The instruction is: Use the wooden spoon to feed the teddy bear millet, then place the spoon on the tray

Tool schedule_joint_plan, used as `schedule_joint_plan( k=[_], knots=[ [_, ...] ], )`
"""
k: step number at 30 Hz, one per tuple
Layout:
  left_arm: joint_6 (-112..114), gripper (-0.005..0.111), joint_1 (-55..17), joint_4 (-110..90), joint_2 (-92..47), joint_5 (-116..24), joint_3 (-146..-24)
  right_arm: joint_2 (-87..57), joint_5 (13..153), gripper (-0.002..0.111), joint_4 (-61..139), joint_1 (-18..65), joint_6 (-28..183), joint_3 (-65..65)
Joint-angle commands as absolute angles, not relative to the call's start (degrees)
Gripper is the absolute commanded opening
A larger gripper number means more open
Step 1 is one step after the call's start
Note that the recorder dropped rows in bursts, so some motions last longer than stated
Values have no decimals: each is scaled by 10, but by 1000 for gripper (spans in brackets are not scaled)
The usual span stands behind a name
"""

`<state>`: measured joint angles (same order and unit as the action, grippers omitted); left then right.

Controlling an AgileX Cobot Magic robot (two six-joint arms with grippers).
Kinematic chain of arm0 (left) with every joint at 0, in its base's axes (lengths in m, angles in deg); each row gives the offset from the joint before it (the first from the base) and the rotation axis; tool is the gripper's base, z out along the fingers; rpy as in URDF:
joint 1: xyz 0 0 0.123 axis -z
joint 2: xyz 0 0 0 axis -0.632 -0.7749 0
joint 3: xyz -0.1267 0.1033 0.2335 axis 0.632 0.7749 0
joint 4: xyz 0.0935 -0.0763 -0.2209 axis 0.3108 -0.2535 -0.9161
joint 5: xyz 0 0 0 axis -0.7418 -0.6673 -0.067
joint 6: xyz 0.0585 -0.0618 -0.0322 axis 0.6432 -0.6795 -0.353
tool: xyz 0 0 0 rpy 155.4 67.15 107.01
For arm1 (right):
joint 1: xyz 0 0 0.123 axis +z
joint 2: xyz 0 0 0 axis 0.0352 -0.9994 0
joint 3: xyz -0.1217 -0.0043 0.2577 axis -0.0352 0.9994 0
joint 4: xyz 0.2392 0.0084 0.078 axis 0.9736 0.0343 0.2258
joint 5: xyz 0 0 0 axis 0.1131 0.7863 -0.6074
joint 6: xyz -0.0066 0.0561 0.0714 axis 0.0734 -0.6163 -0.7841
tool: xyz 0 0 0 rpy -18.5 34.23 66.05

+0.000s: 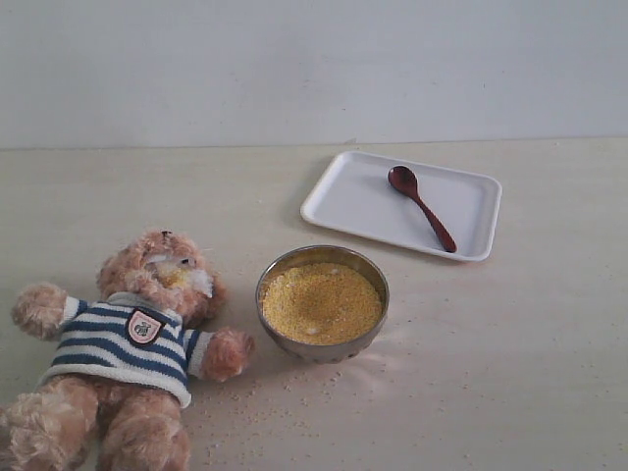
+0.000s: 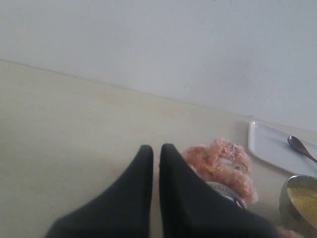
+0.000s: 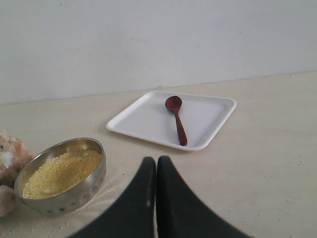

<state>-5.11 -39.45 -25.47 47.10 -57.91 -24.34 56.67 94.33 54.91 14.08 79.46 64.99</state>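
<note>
Fluffy teddy bear (image 1: 137, 339), glossy wooden spoon (image 1: 422, 208)

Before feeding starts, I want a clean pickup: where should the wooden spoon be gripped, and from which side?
Grip the wooden spoon mid-handle, from above, probably with the right claw: it lies flat on the tray, so only the thin handle's sides are free.

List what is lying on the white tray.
Only the wooden spoon lies on the tray, bowl end toward the wall, handle near the front rim. Nothing else shows there. The strip of tray beneath the spoon is covered, so unseen.
</note>
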Motion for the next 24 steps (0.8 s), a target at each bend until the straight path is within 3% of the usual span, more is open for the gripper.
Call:
schedule_joint_plan(
  k=[1, 24],
  knots=[
    [-47, 5, -392, -252, 472, -580, -241, 569, 941, 0, 546, 139, 795, 650],
    [-47, 5, -403, -252, 472, -580, -241, 569, 955, 0, 546, 139, 795, 650]
  ],
)
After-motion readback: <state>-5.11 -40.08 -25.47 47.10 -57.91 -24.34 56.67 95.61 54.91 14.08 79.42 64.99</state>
